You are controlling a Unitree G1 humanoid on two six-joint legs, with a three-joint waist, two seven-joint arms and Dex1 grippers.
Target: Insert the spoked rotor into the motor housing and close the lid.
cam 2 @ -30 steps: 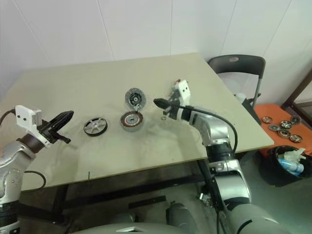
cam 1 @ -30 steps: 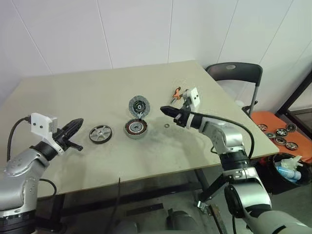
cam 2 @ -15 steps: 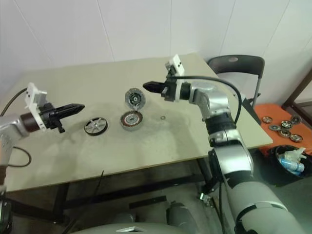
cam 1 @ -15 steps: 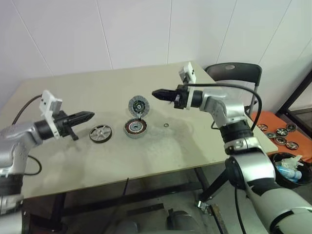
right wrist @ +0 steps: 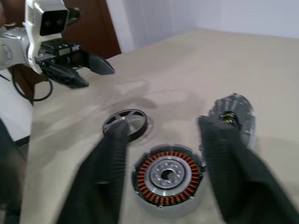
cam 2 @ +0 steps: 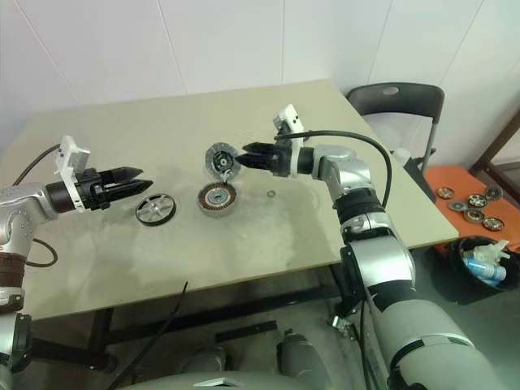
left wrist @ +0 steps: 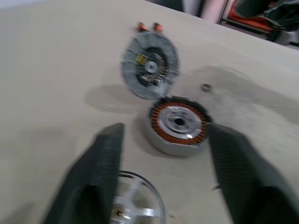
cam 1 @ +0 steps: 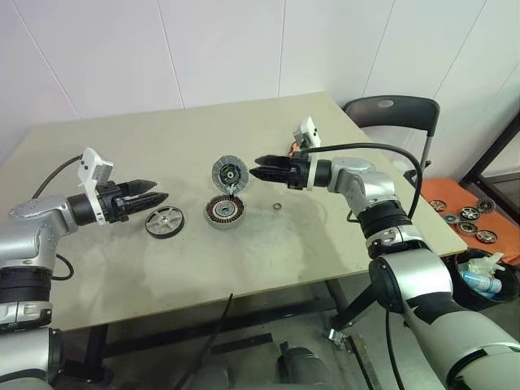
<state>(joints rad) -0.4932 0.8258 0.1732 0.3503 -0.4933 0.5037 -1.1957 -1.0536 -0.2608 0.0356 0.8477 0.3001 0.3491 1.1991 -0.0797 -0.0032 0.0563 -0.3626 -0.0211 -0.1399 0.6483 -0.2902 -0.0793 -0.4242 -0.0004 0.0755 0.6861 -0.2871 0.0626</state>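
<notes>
The motor housing point(cam 1: 226, 211), a round shell with copper windings, lies mid-table. The lid point(cam 1: 231, 174) stands tilted just behind it, its inner face toward me and its lower edge at the housing's rim. The spoked rotor point(cam 1: 165, 221) lies flat to the housing's left. My left gripper point(cam 1: 160, 193) hovers open just left of the rotor, pointing right, with nothing between its fingers point(left wrist: 100, 172). From the right, my right gripper point(cam 1: 258, 167) points at the lid; it is open, empty and close beside the lid without touching it. The right wrist view looks down on the housing point(right wrist: 168, 175).
A small washer point(cam 1: 278, 208) lies right of the housing, and an orange-handled tool point(cam 1: 290, 156) sits behind my right gripper. Off the table's right edge stand a dark chair point(cam 1: 390, 120), an orange tray point(cam 1: 451, 203) of spare wheels and a bin point(cam 1: 487, 272).
Both grippers were shut and now stand open. My left gripper turned to point right at the rotor. My right gripper rose and swung left to the lid.
</notes>
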